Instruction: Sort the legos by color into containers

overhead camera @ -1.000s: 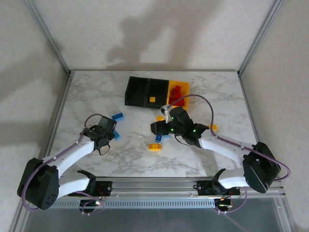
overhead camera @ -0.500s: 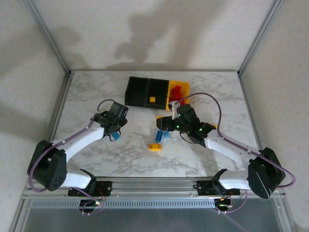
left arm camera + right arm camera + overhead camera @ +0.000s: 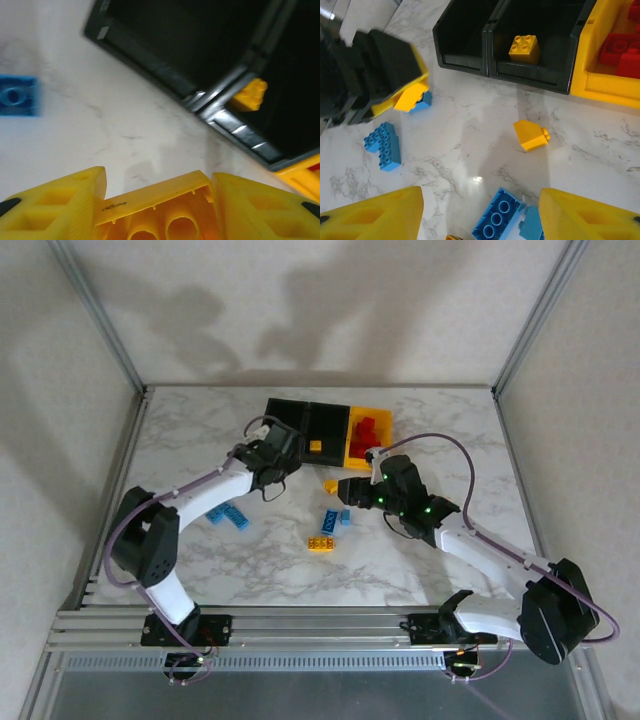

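L gripper (image 3: pixel 157 189) pinching yellow lego (image 3: pixel 161 207) nr bin (image 3: pixel 150 67) rim, R gripper (image 3: pixel 481 196) spread (over tabletop (image 3: pixel 470 131))

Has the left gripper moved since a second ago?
Yes. In the top view the left gripper has swung farther out and rightward, up to the leftmost black bin.

Grey veins run through the white marble tabletop (image 3: pixel 200 430); the black plastic bins (image 3: pixel 465 62) and yellow plastic bin (image 3: pixel 600 90) are plain; red studded bricks (image 3: pixel 617 47), blue studded bricks (image 3: pixel 382 145) and a yellow studded brick (image 3: pixel 160 210) are solid-coloured

A lab robot cell: aluminium frame (image 3: pixel 320 622), marble tabletop (image 3: pixel 180 425).
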Robot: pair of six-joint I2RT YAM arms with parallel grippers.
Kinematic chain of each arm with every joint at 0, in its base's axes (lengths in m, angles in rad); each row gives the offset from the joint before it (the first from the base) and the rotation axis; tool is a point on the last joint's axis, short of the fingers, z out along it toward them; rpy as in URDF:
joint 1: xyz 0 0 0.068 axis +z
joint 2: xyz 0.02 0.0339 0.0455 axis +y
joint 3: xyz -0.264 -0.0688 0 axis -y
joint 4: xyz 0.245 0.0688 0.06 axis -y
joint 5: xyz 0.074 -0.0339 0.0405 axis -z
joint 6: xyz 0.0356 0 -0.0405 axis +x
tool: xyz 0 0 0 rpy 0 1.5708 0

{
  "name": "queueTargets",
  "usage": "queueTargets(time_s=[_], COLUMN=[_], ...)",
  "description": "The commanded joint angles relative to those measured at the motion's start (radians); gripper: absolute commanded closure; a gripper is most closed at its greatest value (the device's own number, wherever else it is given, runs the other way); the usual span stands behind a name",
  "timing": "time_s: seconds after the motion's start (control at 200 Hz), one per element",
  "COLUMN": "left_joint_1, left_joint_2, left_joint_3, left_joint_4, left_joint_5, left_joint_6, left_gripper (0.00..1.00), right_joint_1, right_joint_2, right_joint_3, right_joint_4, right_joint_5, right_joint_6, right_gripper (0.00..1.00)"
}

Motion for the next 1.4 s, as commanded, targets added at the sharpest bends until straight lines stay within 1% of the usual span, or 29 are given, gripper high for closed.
queueTargets(time_s=[0.0,0.476,0.626,0.806,0.956,1.242,1.397], left_joint_1=[-0.013,-0.023,-0.023,-0.023,-0.023,-0.025,-0.029], left_joint_2=[0.073,0.456,0.546,0.593,0.618,0.606,0.582], left_joint_3=[0.116,0.588,0.701,0.731,0.737,0.737,0.736], left_joint_4=[0.007,-0.017,-0.061,-0.076,-0.076,-0.076,-0.080], left_joint_5=[0.022,0.126,0.126,0.113,0.124,0.119,0.115], left_joint_6=[0.043,0.094,0.103,0.102,0.097,0.097,0.104], left_gripper=[0.48,0.48,0.48,0.48,0.47,0.37,0.34], right_joint_1=[-0.007,-0.031,-0.038,-0.049,-0.051,-0.052,-0.053], right_joint_2=[-0.029,-0.092,-0.112,-0.128,-0.127,-0.133,-0.138], right_joint_3=[-0.018,-0.041,-0.039,-0.040,-0.037,-0.038,-0.033], right_joint_4=[-0.024,-0.069,-0.086,-0.094,-0.096,-0.102,-0.105], right_joint_5=[0.025,0.064,0.076,0.079,0.080,0.086,0.088], right_joint_6=[0.014,0.023,0.023,0.022,0.020,0.020,0.019], right_gripper=[0.38,0.38,0.38,0.38,0.38,0.38,0.38])
